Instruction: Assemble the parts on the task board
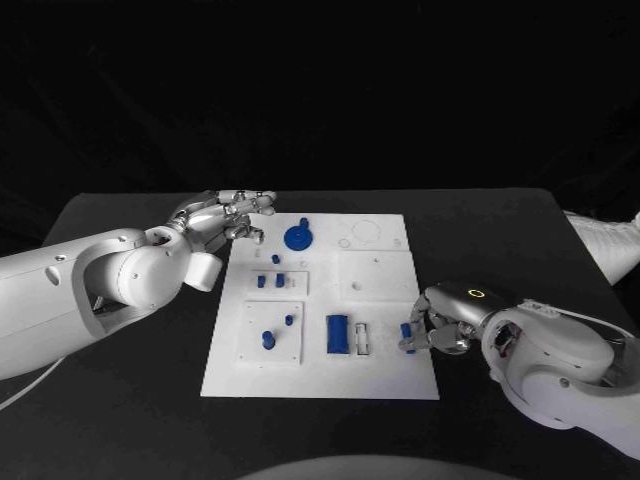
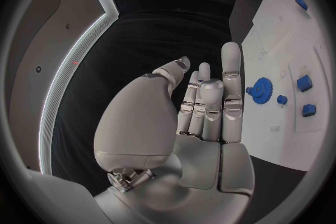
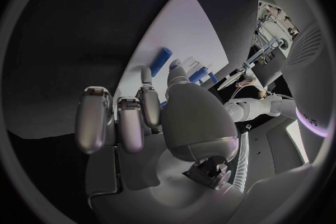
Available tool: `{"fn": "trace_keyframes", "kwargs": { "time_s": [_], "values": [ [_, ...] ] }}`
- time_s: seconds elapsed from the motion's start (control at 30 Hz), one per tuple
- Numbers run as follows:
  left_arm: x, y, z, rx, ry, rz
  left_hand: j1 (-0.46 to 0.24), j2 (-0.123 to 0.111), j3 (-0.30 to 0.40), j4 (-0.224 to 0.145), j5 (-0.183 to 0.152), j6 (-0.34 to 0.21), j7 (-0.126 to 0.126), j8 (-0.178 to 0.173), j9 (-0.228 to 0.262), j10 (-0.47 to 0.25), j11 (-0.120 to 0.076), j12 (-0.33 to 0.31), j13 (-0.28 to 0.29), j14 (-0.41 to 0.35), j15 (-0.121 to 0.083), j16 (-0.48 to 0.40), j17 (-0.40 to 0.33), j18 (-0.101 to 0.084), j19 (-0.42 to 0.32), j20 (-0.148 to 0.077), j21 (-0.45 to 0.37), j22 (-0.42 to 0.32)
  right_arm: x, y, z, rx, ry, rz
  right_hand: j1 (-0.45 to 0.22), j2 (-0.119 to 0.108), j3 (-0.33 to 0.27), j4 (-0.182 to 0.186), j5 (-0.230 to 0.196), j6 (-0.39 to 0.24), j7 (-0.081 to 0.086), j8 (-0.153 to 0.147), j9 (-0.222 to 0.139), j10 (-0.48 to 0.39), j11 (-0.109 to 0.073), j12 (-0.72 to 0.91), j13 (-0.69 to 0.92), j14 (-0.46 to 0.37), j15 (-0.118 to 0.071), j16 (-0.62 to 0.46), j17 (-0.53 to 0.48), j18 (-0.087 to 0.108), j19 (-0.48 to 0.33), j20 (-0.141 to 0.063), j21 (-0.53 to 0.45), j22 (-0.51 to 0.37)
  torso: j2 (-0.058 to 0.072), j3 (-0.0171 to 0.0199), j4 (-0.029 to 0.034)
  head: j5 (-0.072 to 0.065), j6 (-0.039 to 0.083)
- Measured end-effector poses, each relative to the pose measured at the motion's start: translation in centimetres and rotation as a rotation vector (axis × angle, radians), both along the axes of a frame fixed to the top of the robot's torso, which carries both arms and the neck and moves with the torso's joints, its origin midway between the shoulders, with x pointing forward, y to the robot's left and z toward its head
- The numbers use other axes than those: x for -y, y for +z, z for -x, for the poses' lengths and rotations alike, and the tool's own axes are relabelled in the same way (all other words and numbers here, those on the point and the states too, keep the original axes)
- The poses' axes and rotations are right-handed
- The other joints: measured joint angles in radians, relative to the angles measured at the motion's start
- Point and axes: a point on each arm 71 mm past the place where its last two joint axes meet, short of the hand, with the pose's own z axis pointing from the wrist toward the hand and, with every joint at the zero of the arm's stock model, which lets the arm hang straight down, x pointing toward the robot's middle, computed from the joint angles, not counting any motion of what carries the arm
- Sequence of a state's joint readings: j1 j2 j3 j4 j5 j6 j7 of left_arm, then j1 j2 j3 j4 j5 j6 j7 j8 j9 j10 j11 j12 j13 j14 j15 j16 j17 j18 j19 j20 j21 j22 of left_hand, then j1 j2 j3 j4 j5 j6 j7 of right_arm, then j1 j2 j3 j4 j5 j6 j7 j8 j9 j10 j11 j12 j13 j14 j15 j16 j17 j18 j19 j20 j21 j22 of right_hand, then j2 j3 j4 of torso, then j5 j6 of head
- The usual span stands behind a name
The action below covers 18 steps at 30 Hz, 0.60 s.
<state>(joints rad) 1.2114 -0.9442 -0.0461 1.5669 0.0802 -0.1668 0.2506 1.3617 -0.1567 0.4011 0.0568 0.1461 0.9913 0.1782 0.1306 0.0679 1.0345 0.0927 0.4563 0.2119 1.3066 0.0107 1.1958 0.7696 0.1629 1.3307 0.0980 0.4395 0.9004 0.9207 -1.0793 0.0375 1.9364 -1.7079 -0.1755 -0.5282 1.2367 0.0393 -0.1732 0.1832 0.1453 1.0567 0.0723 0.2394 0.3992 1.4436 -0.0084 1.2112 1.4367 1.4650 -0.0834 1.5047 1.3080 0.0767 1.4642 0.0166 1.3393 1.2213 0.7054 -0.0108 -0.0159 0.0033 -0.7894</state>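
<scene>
ok so the task board (image 1: 385, 375) sits mid-table, white plate w/ blue parts scattered on it. Left arm comes in at the board's far left corner; left hand (image 1: 228, 215) hovers there, fingers straight and fairly close together, holding nothing afaict. The blue gear (image 1: 300, 238) is just beside its fingertips, toward the board's middle.

Right hand (image 1: 438, 328) is down at the board's right edge, fingers curled in by the small blue peg (image 1: 407, 332). Whether it's actually pinching the peg or just touching it, can't tell. Wrist cam shows the fingers bent over the white plate w/ a blue cylinder (image 3: 161, 60) just past the fingertips, long axis pointing roughly away from the hand.

Imo the next move hangs on that: the peg is right at the right hand, far from the left, so right arm's the one to work it.
</scene>
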Motion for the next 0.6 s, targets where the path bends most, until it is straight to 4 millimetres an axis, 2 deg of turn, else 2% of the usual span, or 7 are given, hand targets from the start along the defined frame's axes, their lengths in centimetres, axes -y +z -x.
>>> {"fn": "trace_keyframes", "kwargs": {
  "time_s": [0.17, 0.27, 0.33, 0.47, 0.6],
  "values": [
    [-0.1, 0.0, 0.0, 0.000, 0.001, 0.000, 0.000, 0.000, 0.000, 0.000, 0.000, 0.000, 0.000, 0.000, 0.000, 0.000, 0.000, 0.000, 0.001, 0.000, 0.000, 0.000, 0.000, 0.000, 0.000, 0.000, 0.000, 0.000, -0.4, -0.1, -0.2, 0.018, 0.013, 0.034, 0.018, -0.003, 0.018, -0.018, -0.002, 0.008, -0.002, -0.006, 0.000, 0.000, 0.000, 0.002, 0.000, 0.000, 0.000, -0.004, 0.000, 0.000, 0.000, 0.000, 0.000, 0.000, 0.000, -0.0001, 0.0001, 0.001, -0.002],
    [-0.1, 0.0, 0.0, 0.000, 0.000, 0.000, 0.000, 0.000, 0.000, 0.000, 0.000, 0.000, 0.000, 0.000, 0.000, 0.000, 0.000, 0.000, 0.001, 0.000, 0.000, 0.000, 0.000, 0.000, 0.000, 0.000, 0.000, 0.000, -0.7, -0.1, -0.2, 0.030, 0.024, 0.050, 0.056, -0.005, 0.050, -0.038, -0.059, 0.016, -0.004, -0.012, 0.000, -0.002, 0.002, 0.002, 0.004, 0.001, 0.002, -0.004, 0.000, 0.000, 0.000, 0.000, 0.000, 0.000, 0.000, -0.0001, 0.0001, 0.002, -0.004],
    [-0.1, 0.0, 0.0, 0.000, 0.000, 0.000, 0.000, 0.000, 0.000, 0.000, 0.000, 0.000, 0.000, 0.000, 0.000, 0.000, 0.000, 0.000, 0.001, 0.000, 0.000, 0.000, 0.000, 0.000, 0.000, 0.000, 0.000, 0.000, -0.9, -0.2, -0.2, 0.037, 0.030, 0.057, 0.071, -0.007, 0.066, -0.050, -0.076, 0.019, -0.004, -0.016, 0.000, -0.001, 0.001, -0.001, 0.020, 0.000, 0.003, -0.004, 0.000, 0.000, 0.000, 0.000, 0.000, 0.002, 0.000, -0.0001, 0.0000, 0.002, -0.005],
    [-0.1, 0.0, 0.0, -0.001, 0.001, 0.000, 0.000, 0.000, 0.000, 0.000, 0.000, 0.000, 0.000, 0.000, 0.000, 0.000, 0.000, 0.000, 0.001, 0.000, 0.000, 0.000, 0.000, 0.000, 0.000, 0.000, 0.000, 0.000, -1.6, -0.3, -0.2, 0.056, 0.051, 0.071, 0.090, -0.026, 0.102, -0.077, -0.077, 0.024, -0.009, -0.025, 0.000, -0.001, 0.001, -0.003, 0.026, 0.000, 0.004, -0.004, 0.000, 0.000, 0.000, 0.000, 0.000, 0.005, 0.000, 0.0000, 0.0001, 0.002, -0.005],
    [-0.1, 0.0, 0.0, -0.001, 0.001, -0.001, 0.000, 0.000, 0.000, 0.000, 0.000, 0.000, 0.000, 0.000, 0.000, 0.000, 0.000, 0.000, 0.001, 0.000, 0.000, 0.000, 0.000, 0.000, 0.000, 0.000, 0.000, 0.000, -1.9, -0.3, -0.2, 0.069, 0.062, 0.083, 0.114, -0.044, 0.151, -0.115, -0.045, 0.030, -0.012, -0.035, 0.000, -0.002, 0.001, -0.005, 0.026, 0.001, 0.005, -0.004, 0.000, 0.000, 0.000, 0.000, 0.000, 0.007, 0.000, 0.0004, 0.0006, 0.003, -0.007]
  ]
}}
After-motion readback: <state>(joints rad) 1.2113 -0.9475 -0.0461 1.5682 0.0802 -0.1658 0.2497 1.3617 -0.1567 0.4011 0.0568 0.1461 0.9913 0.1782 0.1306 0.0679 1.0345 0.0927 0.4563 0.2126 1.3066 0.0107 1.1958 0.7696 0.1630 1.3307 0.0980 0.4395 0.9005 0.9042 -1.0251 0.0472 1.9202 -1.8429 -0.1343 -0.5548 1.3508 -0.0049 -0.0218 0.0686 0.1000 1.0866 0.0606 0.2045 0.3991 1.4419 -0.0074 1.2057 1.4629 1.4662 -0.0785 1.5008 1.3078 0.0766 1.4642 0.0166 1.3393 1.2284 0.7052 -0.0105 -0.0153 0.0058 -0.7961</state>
